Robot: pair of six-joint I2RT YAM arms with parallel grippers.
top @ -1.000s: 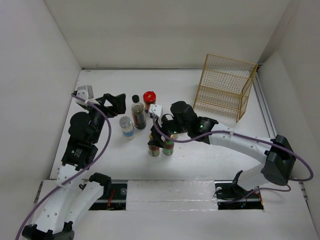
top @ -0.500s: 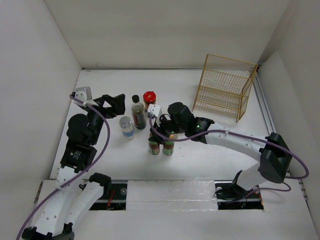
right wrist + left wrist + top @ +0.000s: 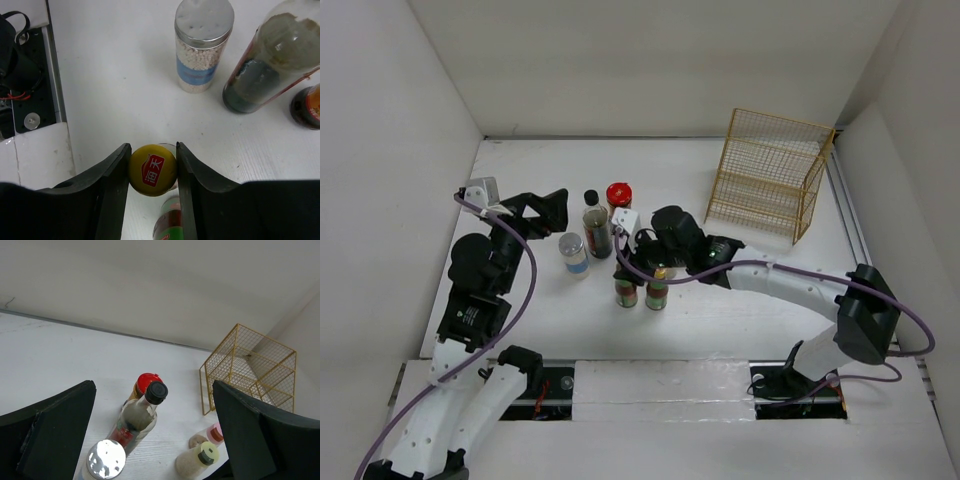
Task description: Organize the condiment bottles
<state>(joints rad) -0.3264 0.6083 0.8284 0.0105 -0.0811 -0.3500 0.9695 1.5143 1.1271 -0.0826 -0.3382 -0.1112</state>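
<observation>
My right gripper (image 3: 628, 272) (image 3: 152, 160) is shut on the yellow cap of a green-labelled bottle (image 3: 625, 292) (image 3: 152, 170) standing on the table. The second green-labelled bottle (image 3: 657, 291) (image 3: 170, 225) stands right beside it. The tall dark black-capped bottle (image 3: 595, 228) (image 3: 140, 415), red-lidded jar (image 3: 618, 195) (image 3: 146, 382) and silver-lidded jar (image 3: 573, 251) (image 3: 204, 40) stand to the left. My left gripper (image 3: 545, 210) (image 3: 154, 410) is open and empty above them. The pink-capped shaker (image 3: 216, 432) and yellow-capped shaker (image 3: 200, 458) show only in the left wrist view.
The gold wire basket (image 3: 770, 175) (image 3: 250, 370) stands at the back right. White walls (image 3: 650, 60) enclose the table on three sides. A rail with the arm bases (image 3: 670, 385) runs along the near edge.
My right gripper and the green-labelled bottle it holds have shifted slightly toward the back left. My left arm has drifted a little to the left.
</observation>
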